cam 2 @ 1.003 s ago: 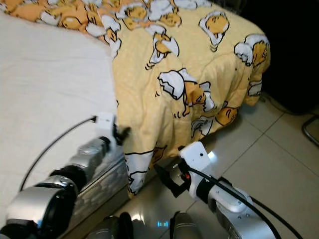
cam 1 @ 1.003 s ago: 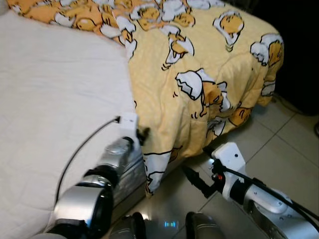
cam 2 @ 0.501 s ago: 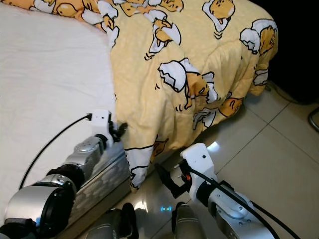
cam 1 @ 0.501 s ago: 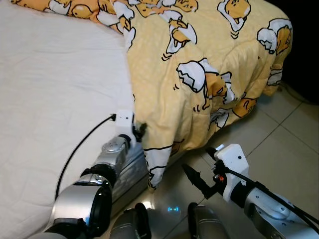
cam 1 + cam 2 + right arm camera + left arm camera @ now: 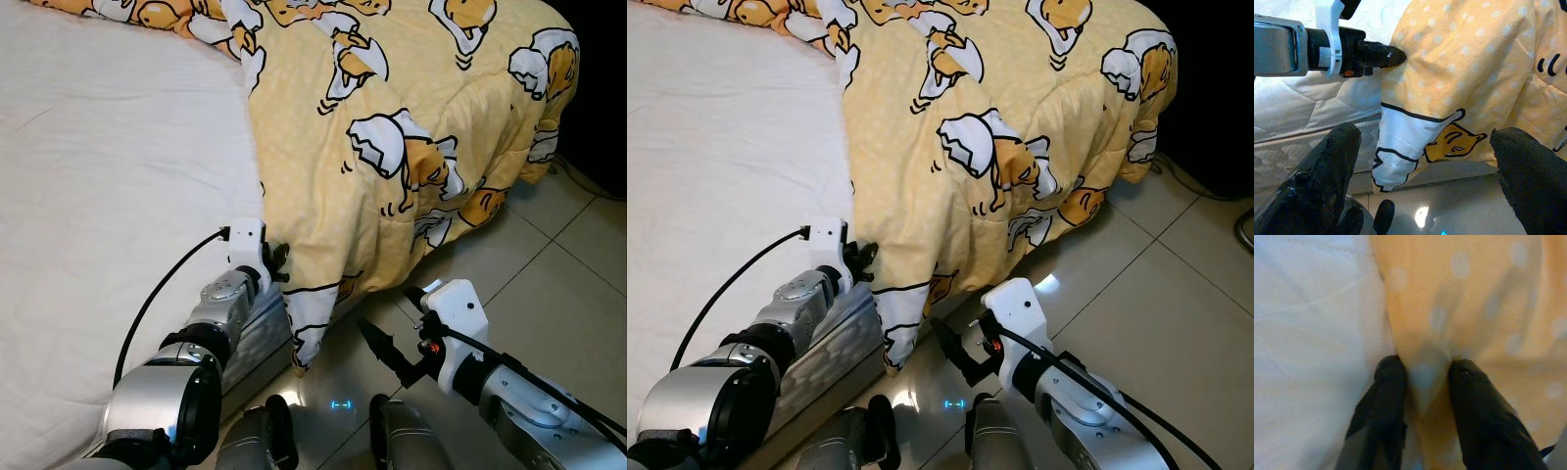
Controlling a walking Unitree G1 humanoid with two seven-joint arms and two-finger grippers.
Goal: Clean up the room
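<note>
At bed (image 5: pixel 98 196) edge: left tool (image 5: pixel 276 262) pinching yellow quilt (image 5: pixel 392 127) hem, quilt draped over mattress side to floor (image 5: pixel 558 284). Right tool (image 5: pixel 377 348) w/ fingers spread, well above floor, beside hanging hem.

no readable text, labels or numbers anywhere

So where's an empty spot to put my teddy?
The white mattress is bare beside the yellow blanket. The tiled floor beyond the blanket's hanging edge is open. It's crowded at the bed's edge, where the left end effector pinches the blanket and the right end effector waits.
</note>
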